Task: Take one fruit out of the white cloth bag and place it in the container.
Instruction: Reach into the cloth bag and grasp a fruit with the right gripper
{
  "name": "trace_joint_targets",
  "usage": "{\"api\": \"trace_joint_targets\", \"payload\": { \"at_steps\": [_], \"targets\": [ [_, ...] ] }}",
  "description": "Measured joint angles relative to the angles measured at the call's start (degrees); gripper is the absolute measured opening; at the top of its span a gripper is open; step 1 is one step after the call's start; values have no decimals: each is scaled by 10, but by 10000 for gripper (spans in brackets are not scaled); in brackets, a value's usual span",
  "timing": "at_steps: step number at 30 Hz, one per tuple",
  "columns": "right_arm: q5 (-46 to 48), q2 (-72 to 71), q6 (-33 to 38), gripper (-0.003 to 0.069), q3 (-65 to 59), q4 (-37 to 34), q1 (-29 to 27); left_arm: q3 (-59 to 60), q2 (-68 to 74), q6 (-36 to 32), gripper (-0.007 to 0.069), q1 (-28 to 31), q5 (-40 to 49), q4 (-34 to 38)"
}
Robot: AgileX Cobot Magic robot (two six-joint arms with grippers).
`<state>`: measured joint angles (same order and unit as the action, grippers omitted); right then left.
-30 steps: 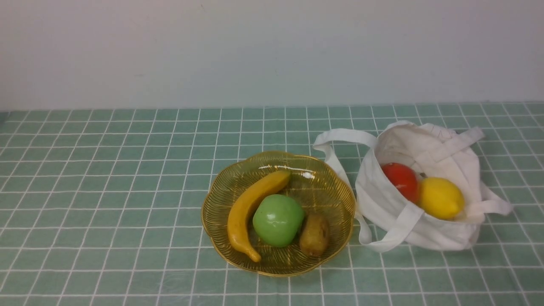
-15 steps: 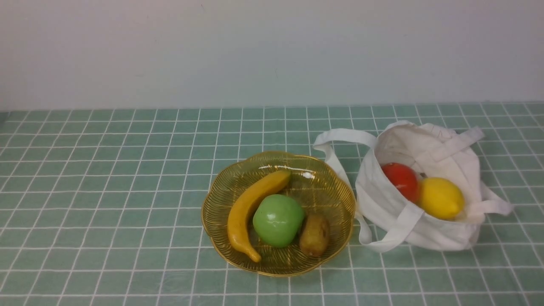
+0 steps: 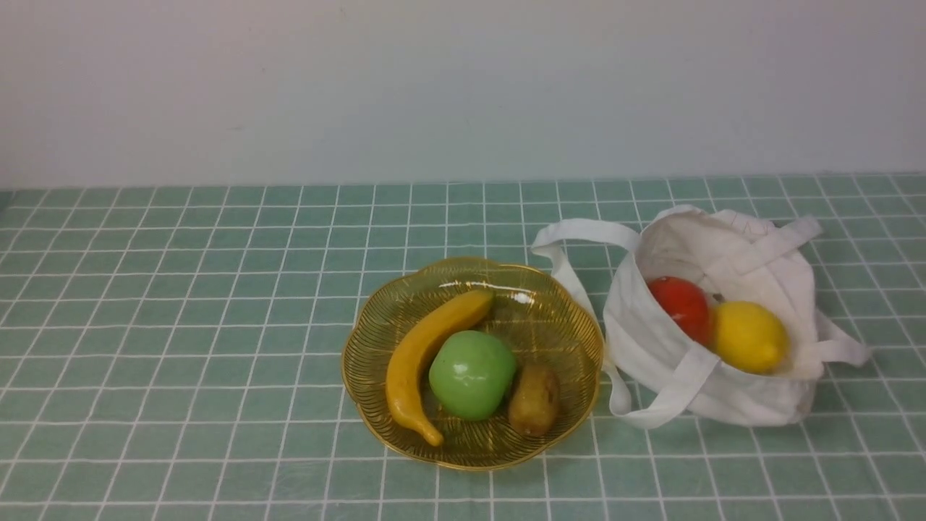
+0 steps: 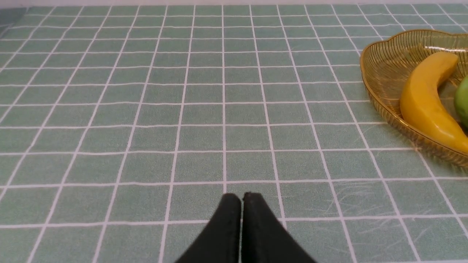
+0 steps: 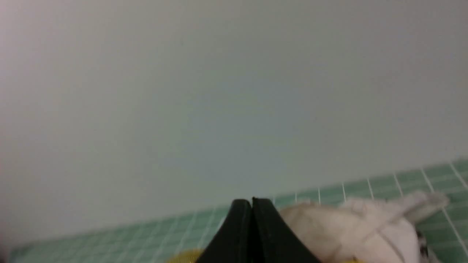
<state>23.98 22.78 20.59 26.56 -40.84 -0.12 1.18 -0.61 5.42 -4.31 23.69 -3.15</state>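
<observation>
The red-orange fruit (image 3: 680, 307) lies inside the open white cloth bag (image 3: 731, 391) at the right, beside a yellow lemon (image 3: 749, 336). The amber ribbed dish (image 3: 564, 318) sits left of the bag and holds a banana (image 3: 423, 347), a green apple (image 3: 472, 375) and a kiwi (image 3: 534, 399). Neither gripper shows in the front view. My left gripper (image 4: 241, 199) is shut and empty, low over the tiled cloth, left of the dish (image 4: 387, 69). My right gripper (image 5: 252, 203) is shut and empty, raised, with the blurred bag (image 5: 351, 226) beyond it.
A green checked tablecloth (image 3: 181, 325) covers the table, with a plain pale wall (image 3: 463, 87) behind it. The bag's long straps (image 3: 579, 235) trail toward the dish and off to the right.
The front view has shifted by a few pixels only; fruit, bag and dish lie where they were.
</observation>
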Motion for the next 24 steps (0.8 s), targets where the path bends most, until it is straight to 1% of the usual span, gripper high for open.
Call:
{"api": "trace_joint_targets", "payload": {
  "at_steps": [2, 4, 5, 6, 7, 9, 10, 11, 13, 16, 18, 19, 20, 21, 22, 23, 24],
  "targets": [
    [37, 71, 8, -14, 22, 4, 0, 0, 0, 0, -8, 0, 0, 0],
    [71, 182, 11, -5, 48, 8, 0, 0, 0, 0, -8, 0, 0, 0],
    [74, 197, 12, 0, 54, 8, 0, 0, 0, 0, -8, 0, 0, 0],
    [78, 251, 13, 13, 67, 8, 0, 0, 0, 0, -8, 0, 0, 0],
    [78, 259, 13, 19, 72, 8, 0, 0, 0, 0, -8, 0, 0, 0],
    [81, 359, 26, 81, 107, 1, 0, 0, 0, 0, -8, 0, 0, 0],
    [81, 365, 29, 93, 110, 0, 0, 0, 0, 0, -8, 0, 0, 0],
    [84, 388, 34, 120, 124, -3, 0, 0, 0, 0, -8, 0, 0, 0],
    [93, 441, 57, 202, 150, -14, 0, 0, 0, 0, -8, 0, 0, 0],
    [104, 507, 95, 352, 183, -25, 4, 0, 0, 0, -8, 0, 0, 0],
    [105, 548, 116, 484, 209, -31, 11, 0, 0, 0, -8, 0, 0, 0],
    [105, 555, 119, 505, 214, -31, 13, 0, 0, 0, -8, 0, 0, 0],
    [107, 582, 132, 580, 234, -31, 16, 0, 0, 0, -8, 0, 0, 0],
    [107, 589, 134, 589, 236, -31, 17, 0, 0, 0, -8, 0, 0, 0],
    [107, 596, 138, 612, 244, -29, 18, 0, 0, 0, -8, 0, 0, 0],
    [107, 623, 147, 657, 268, -22, 19, 0, 0, 0, -8, 0, 0, 0],
    [108, 641, 149, 671, 283, -16, 20, 0, 0, 0, -8, 0, 0, 0]
  ]
}}
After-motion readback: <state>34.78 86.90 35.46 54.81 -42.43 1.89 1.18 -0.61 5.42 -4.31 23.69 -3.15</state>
